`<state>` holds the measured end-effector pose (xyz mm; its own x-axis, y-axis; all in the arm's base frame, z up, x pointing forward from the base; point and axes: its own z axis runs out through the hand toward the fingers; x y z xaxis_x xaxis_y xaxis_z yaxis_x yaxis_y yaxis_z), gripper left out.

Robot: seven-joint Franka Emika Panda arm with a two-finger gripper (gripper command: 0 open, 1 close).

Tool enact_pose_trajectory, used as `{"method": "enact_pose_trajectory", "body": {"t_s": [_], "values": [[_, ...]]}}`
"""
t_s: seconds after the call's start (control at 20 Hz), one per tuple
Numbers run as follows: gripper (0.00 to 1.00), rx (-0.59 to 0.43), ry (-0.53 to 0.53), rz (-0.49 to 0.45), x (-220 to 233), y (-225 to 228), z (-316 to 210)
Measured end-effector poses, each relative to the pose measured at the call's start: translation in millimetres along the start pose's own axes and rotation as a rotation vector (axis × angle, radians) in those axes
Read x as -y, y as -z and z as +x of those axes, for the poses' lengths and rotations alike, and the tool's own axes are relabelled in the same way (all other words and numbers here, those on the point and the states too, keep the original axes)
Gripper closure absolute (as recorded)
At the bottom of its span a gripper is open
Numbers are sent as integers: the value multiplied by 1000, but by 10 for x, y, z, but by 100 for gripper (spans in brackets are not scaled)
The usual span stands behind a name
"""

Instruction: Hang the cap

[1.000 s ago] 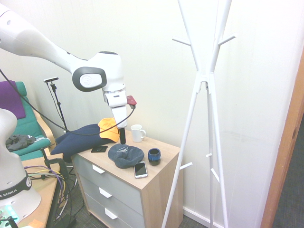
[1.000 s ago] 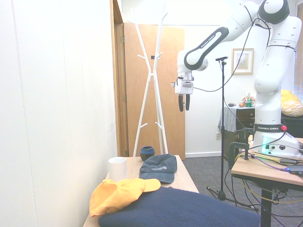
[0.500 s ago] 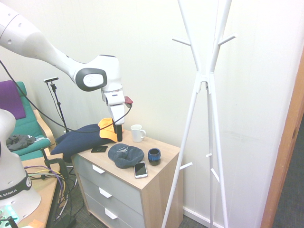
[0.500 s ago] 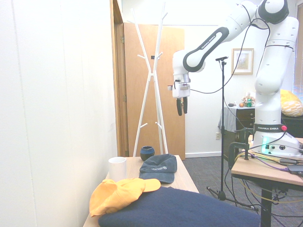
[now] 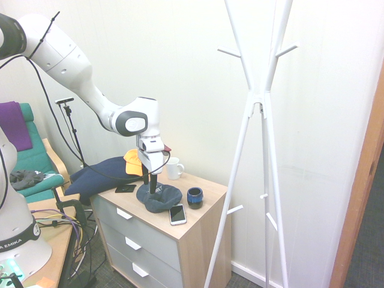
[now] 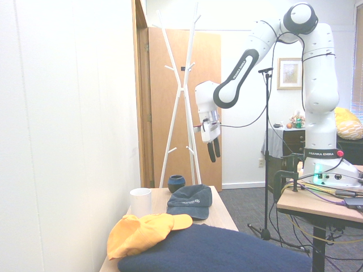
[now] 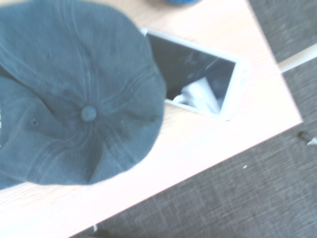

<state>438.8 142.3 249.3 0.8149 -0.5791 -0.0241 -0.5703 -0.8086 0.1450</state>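
The cap [image 5: 159, 198] is dark navy with small white lettering and lies on top of the wooden dresser [image 5: 198, 225]. It also shows in the second exterior view as the cap [image 6: 190, 202], and its crown with the top button fills the wrist view as the cap [image 7: 74, 99]. My gripper [image 5: 152, 188] hangs just above the cap, pointing down. In the second exterior view the gripper [image 6: 214, 154] is open, with nothing between its fingers. The white coat stand [image 5: 262, 99] rises to the right of the dresser, and its pegs are bare.
On the dresser are a phone [image 5: 177, 214], a dark blue cup [image 5: 194, 197], a white mug [image 5: 173, 168] and a small black item [image 5: 125, 188]. An orange-yellow cap [image 5: 134, 162] rests on a navy cushion [image 5: 99, 175] at the far end. The wall runs close behind.
The arm has come down and the gripper has moved from well above the dresser to just over the cap. The fingers stayed open, and nothing on the dresser moved.
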Motion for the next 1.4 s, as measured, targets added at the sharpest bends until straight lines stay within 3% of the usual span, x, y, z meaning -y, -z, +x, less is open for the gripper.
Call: {"method": "enact_pose_trajectory", "body": {"t_s": [0.2, 0.55, 0.8, 0.85, 1.4], "values": [[0, 12, 31, -30, 135, -368, -32], [0, -9, 108, 58, 358, -804, 161], [0, -2, 134, 47, 535, -1064, 93], [100, -4, 136, 49, 549, -1109, 86], [100, -36, 136, 58, 553, -1167, 207]]}}
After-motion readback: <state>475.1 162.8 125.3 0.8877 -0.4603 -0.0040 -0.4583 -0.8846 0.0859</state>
